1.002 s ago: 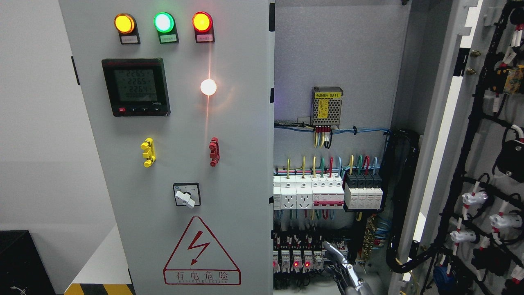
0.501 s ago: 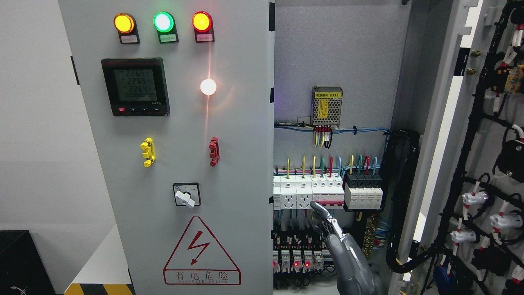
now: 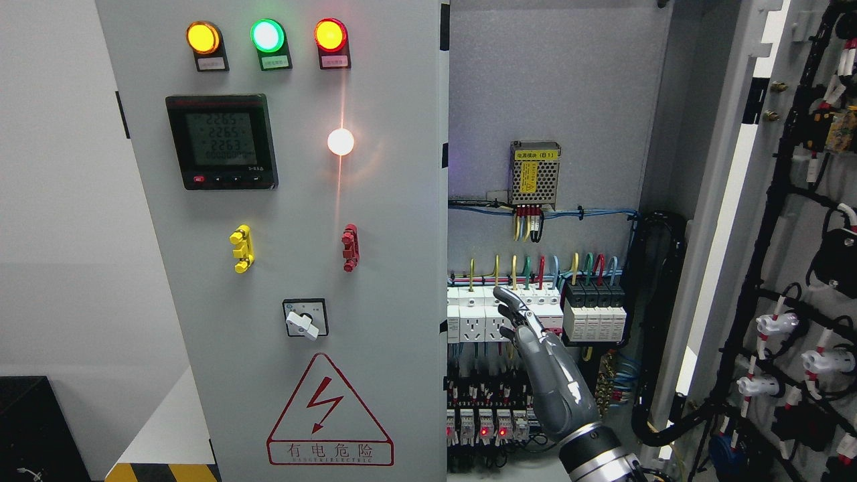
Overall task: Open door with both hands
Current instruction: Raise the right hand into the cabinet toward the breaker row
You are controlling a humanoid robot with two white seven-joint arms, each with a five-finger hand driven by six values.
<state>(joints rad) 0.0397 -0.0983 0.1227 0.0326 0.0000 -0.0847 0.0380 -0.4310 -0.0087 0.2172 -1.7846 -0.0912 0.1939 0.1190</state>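
The grey cabinet's left door [image 3: 388,221] is closed; it carries three lamps, a meter [image 3: 221,142], a yellow handle [image 3: 242,249], a red handle [image 3: 349,248] and a rotary switch [image 3: 305,319]. The right door [image 3: 797,221] stands swung open at the right, its wired inner face showing. My right hand [image 3: 510,306] comes up from the bottom edge inside the open cabinet, fingers stretched out and holding nothing. Its fingertips are in front of the white breakers [image 3: 529,314], just right of the left door's free edge [image 3: 444,268]. My left hand does not show.
The open interior holds a power supply [image 3: 533,173], rows of breakers and coloured wires, and a black cable bundle [image 3: 659,321]. A white wall and a black box [image 3: 30,428] lie at the left. A yellow-black striped edge [image 3: 161,472] shows at the bottom.
My right hand has risen from the bottom edge up to the white breakers and moved slightly left toward the left door's edge. The doors have not moved.
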